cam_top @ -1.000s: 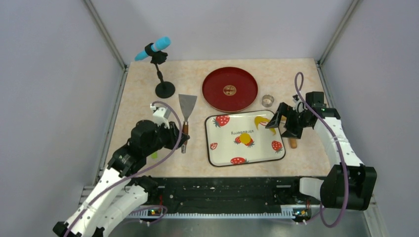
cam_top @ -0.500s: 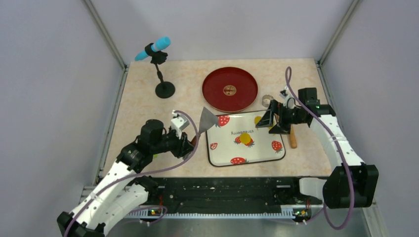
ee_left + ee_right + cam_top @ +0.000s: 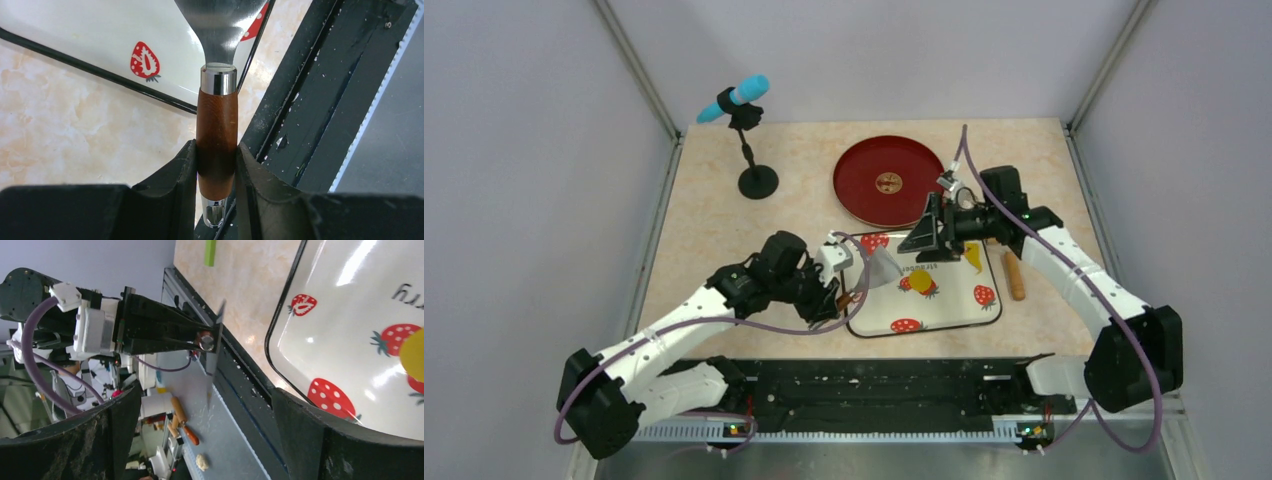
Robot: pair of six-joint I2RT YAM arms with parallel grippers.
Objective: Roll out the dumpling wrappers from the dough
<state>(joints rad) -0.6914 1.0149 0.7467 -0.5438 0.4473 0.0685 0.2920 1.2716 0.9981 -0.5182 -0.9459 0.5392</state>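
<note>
Yellow dough lies on the white strawberry tray (image 3: 984,318) as a patch at its far right (image 3: 973,256) and a smaller patch near the middle (image 3: 918,283). One patch shows at the edge of the right wrist view (image 3: 414,355). My left gripper (image 3: 852,293) is shut on the brown wooden handle (image 3: 216,135) of a metal scraper. Its blade (image 3: 882,268) hangs over the tray's left part (image 3: 75,35). My right gripper (image 3: 922,236) is open and empty above the tray's far edge, facing the scraper (image 3: 214,342). A round wrapper partly shows just right of the red plate.
A red plate (image 3: 889,180) lies behind the tray. A tan wooden roller (image 3: 1016,276) lies to the right of the tray, under the right arm. A microphone stand (image 3: 754,175) is at the back left. A green strip (image 3: 210,250) lies on the table.
My left gripper has carried the scraper to the right, from the table onto the tray's left side. My right gripper has moved left along the tray's far edge, away from the roller.
</note>
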